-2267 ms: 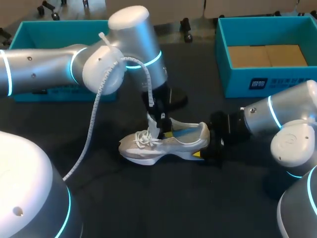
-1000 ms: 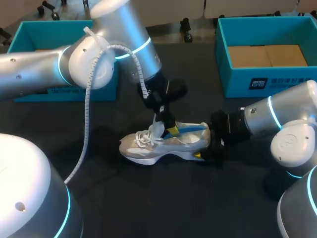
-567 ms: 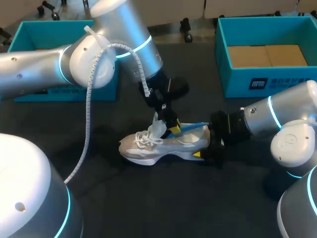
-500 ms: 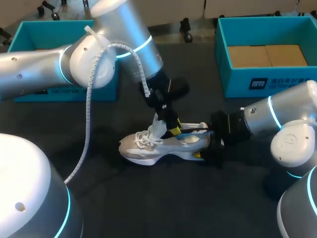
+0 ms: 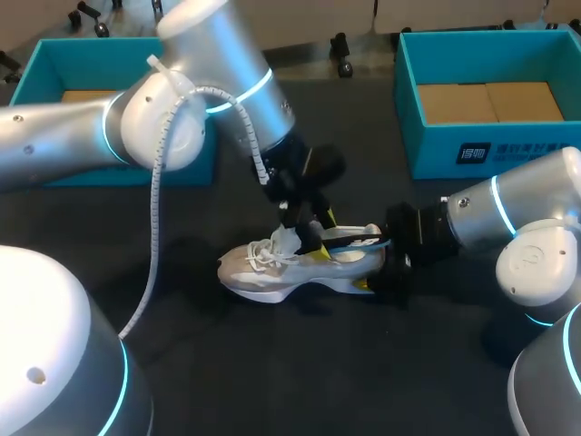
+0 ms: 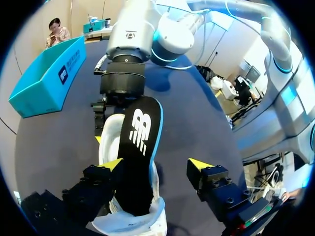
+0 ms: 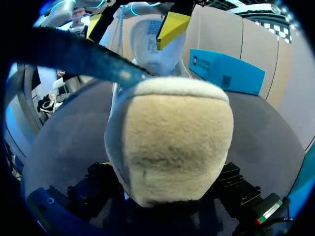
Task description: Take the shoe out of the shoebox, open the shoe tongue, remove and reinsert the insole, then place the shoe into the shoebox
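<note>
Left jaws wide, insole (image 6: pixel 140 147) between

On my dark counter (image 5: pixel 272 372) the shoe (image 5: pixel 272 272) stands on its sole near the middle. A teal box (image 5: pixel 54 64) sits at the far left corner, a second box (image 5: pixel 517 150) at the far right corner.

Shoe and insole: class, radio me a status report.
Left gripper open astride insole. Right gripper shut on shoe heel. Insole partly out. Nothing in the way.

Robot lab, left arm (image 5: pixel 54 154), right arm (image 5: pixel 536 218), table (image 5: pixel 272 372)
</note>
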Robot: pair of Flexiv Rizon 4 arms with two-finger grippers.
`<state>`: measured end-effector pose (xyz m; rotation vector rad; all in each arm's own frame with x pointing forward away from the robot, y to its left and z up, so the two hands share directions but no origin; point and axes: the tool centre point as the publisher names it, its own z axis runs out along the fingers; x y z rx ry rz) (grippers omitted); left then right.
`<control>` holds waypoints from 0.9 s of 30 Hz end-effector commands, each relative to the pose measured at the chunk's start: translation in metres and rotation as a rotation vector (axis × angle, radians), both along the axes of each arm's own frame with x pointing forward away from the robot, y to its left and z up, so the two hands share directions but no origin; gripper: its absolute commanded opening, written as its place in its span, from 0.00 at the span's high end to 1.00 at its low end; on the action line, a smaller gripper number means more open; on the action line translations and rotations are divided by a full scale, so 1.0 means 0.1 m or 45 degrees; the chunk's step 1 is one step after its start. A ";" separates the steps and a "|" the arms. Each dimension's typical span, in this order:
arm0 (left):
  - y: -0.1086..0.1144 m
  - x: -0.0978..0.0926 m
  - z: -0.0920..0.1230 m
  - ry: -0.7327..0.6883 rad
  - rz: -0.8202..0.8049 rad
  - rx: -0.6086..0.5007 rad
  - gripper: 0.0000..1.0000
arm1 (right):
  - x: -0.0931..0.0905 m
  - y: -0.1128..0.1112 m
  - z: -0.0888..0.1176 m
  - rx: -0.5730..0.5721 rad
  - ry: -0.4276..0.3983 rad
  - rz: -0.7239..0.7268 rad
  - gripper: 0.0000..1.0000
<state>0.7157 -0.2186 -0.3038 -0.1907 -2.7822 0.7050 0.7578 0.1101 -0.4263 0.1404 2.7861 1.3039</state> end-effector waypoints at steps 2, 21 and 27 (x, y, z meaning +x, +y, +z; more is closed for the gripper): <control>0.01 -0.08 -0.02 -0.064 -0.004 -0.023 0.14 | -0.01 0.02 -0.02 -0.003 -0.001 -0.002 1.00; -0.15 -0.15 -0.13 -0.319 0.018 -0.141 0.20 | -0.01 0.02 -0.02 -0.003 -0.001 -0.002 1.00; -0.22 -0.15 -0.19 -0.433 0.029 -0.161 0.25 | -0.01 0.02 -0.02 -0.003 -0.001 -0.002 1.00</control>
